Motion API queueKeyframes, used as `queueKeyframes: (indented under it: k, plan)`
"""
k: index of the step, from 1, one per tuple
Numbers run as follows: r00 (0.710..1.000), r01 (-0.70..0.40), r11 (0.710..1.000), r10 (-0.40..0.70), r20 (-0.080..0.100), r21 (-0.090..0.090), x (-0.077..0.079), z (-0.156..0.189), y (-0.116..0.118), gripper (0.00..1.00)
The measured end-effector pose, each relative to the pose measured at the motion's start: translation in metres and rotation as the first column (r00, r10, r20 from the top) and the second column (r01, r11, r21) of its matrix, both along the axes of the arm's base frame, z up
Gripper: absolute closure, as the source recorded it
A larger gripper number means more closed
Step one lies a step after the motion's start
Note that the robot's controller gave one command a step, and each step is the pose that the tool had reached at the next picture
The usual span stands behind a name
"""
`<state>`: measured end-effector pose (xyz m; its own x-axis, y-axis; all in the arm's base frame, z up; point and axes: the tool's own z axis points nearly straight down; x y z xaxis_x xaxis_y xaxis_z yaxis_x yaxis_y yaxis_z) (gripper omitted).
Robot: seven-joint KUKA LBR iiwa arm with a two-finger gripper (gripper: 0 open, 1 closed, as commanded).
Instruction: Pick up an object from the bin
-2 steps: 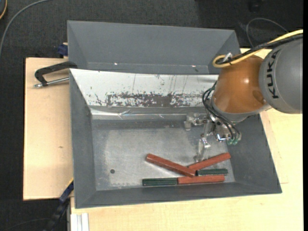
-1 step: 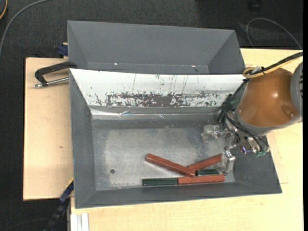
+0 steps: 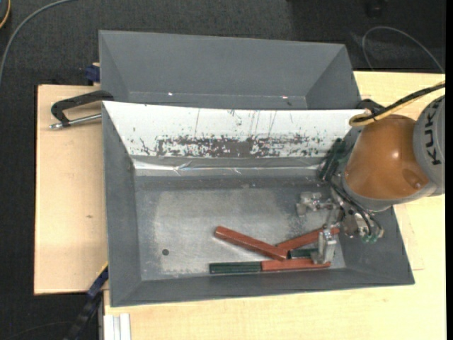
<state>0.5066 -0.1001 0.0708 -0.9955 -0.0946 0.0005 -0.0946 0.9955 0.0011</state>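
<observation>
Three red strips and a green bar lie low in the bin (image 3: 198,204), near its front wall and toward the right. The long strip (image 3: 248,241) runs slantwise from mid-floor down to the right. There it meets a short strip (image 3: 309,241) that rises toward the claw (image 3: 326,247). The low strip (image 3: 294,264) lies along the front wall, end to end with the green bar (image 3: 233,268). A small dark piece (image 3: 303,253) sits between the short and low strips.

The strips look thin, flat, stiff and light, with a smooth face that may slip. Lying flat on metal, they give little edge to get under. I judge the best hold to be across the narrow width. A hold near a strip's middle would stop it swinging, while one at the tip would likely let it pivot and droop. Whether the strips are joined where they meet cannot be told. If they are, lifting one may drag the others along.

The arm comes in from the right, with its orange cover (image 3: 382,165) over the bin's right wall and its wrist pointed down and leftward. The claw sits low at the right ends of the short and low strips, close to the floor. Whether it is released or clenched, or touching either strip, I cannot tell.
</observation>
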Motion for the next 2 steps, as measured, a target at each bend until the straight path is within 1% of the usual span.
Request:
queueKeyframes:
  k: [1, 2]
  plan:
    - [0.984, 0.177, 0.984, -0.177, 0.007, 0.0, 0.0249, 0.0004, -0.0346, 0.0]
    - [0.984, 0.177, 0.984, -0.177, 0.009, 0.0, 0.0258, 0.0021, -0.0347, 1.0]
